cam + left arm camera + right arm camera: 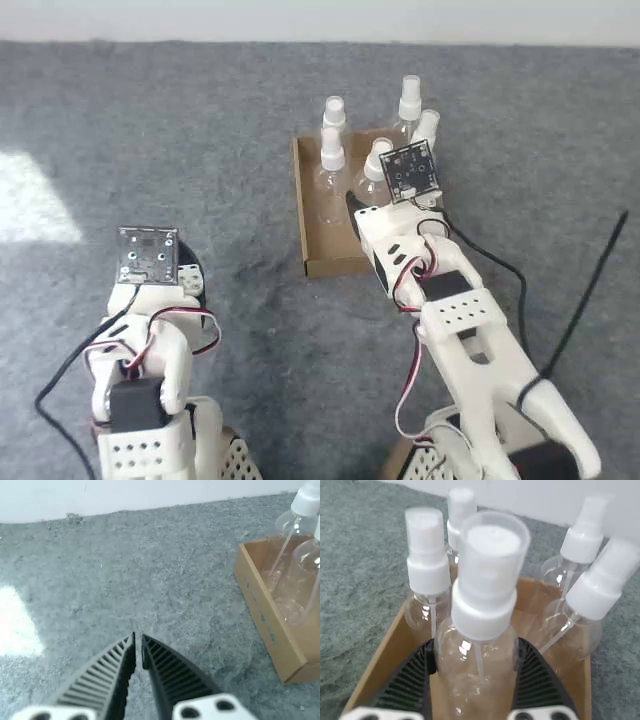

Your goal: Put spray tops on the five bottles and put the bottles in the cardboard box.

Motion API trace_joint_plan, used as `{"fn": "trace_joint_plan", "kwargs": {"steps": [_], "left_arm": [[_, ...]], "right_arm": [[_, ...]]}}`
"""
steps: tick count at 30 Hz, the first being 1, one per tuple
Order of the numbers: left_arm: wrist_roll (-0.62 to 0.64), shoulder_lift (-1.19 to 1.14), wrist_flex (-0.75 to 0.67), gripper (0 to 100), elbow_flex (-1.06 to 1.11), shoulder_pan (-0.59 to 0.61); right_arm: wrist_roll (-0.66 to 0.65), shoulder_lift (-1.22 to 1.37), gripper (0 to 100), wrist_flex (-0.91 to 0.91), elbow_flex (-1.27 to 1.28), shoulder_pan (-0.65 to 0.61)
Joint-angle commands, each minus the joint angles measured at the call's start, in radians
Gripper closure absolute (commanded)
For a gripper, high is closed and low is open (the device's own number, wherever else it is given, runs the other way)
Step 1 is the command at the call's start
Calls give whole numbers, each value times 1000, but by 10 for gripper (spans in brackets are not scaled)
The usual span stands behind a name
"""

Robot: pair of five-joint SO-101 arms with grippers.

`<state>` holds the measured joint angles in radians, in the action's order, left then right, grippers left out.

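Your right gripper point(475, 657) is clenched around a clear bottle point(485, 590). One black finger point(410, 680) presses on each side of its round body. This bottle has a white spray top on it, and a thin tube runs down inside. It stands up straight over the open cardboard box point(380, 660). You cannot tell if its bottom touches the box floor.

Four more bottles stand close around it, and each one has a white spray top too. One upright bottle point(427, 565) is inside the box, just beside the held one. A leaning bottle point(600, 590) is inside the box on the other side, tipped toward the box wall. Two far bottles point(334, 110) point(410, 95) stand at the back end of the box. You cannot tell if those two are inside it or just behind it.

In the high view, the box point(302, 200) lies on the grey fuzzy tabletop point(150, 150). Your right arm point(460, 310) reaches over its near end.

Your left gripper point(138, 645) is well apart from the box, off to the side. It hangs over bare grey tabletop. Its two ribbed fingers point(110, 670) are pressed almost together, with just a thin crack between the tips. It holds nothing. From the left wrist view, the box point(265, 625) sits off to one side with clear bottles inside it.
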<state>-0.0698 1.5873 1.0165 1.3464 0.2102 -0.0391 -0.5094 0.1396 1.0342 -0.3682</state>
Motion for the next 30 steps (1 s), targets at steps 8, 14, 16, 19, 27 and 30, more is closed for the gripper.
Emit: {"fn": "trace_joint_plan", "kwargs": {"steps": [8, 14, 16, 19, 27, 30], "left_arm": [[9, 9, -29, 989, -7, -3], [9, 9, -31, 989, -7, -3], [9, 9, -31, 989, -7, -3], [9, 9, -31, 989, -5, -3], [9, 9, -31, 989, -4, -3], [9, 9, -31, 989, -4, -3]], "right_arm": [[-11, 79, 992, -24, -15, 5], [-11, 85, 991, -18, -15, 2], [-11, 88, 991, -16, -15, 2], [-12, 79, 991, -25, 12, 2], [-9, 77, 991, -28, 38, 5], [-9, 77, 991, -28, 38, 1]]}}
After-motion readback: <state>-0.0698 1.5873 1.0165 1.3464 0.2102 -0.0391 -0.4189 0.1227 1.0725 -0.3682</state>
